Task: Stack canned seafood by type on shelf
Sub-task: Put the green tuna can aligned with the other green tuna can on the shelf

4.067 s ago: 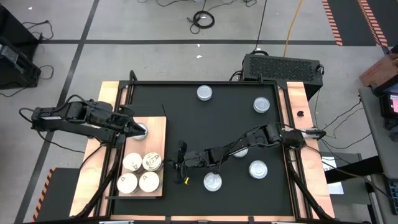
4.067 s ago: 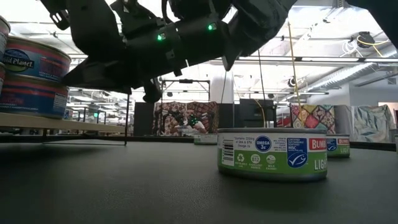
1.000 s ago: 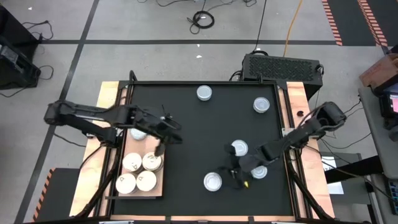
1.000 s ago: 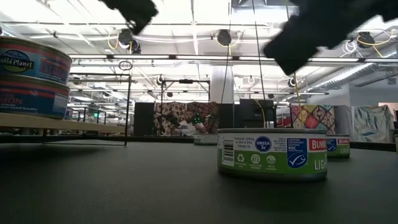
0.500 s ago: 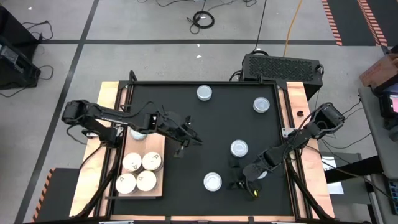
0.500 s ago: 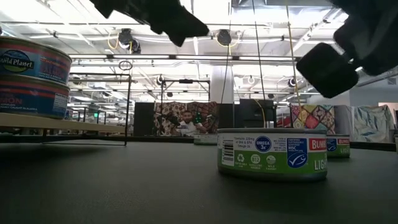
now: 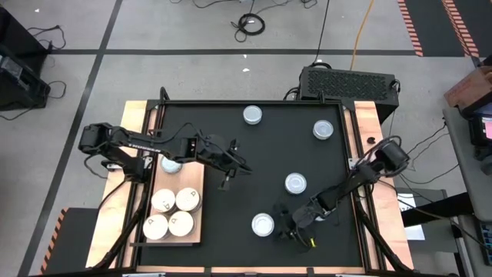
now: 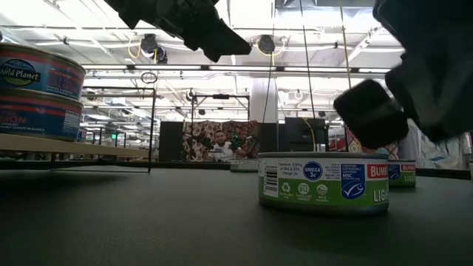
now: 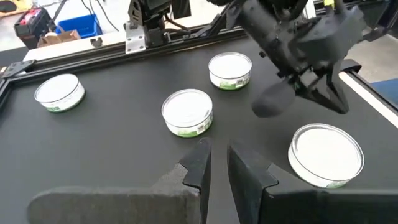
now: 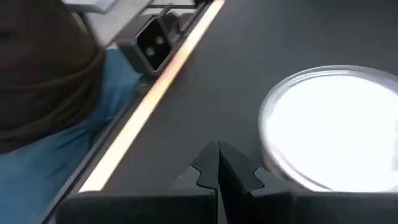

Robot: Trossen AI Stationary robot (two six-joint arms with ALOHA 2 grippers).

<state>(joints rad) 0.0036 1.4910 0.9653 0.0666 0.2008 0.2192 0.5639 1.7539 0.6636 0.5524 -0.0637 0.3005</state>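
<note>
On the shelf [image 8: 44, 144], stacked tins [image 8: 38, 90] read "Wild Planet".

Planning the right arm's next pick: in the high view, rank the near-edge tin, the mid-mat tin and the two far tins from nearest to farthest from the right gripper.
From the right gripper:
1. Near-edge tin, just beside it toward the left arm's side.
2. Mid-mat tin, farther in.
3. Far right tin, near the mat's far right corner.
4. Far middle tin, at the far edge; farthest, though not by much over the third.
</note>
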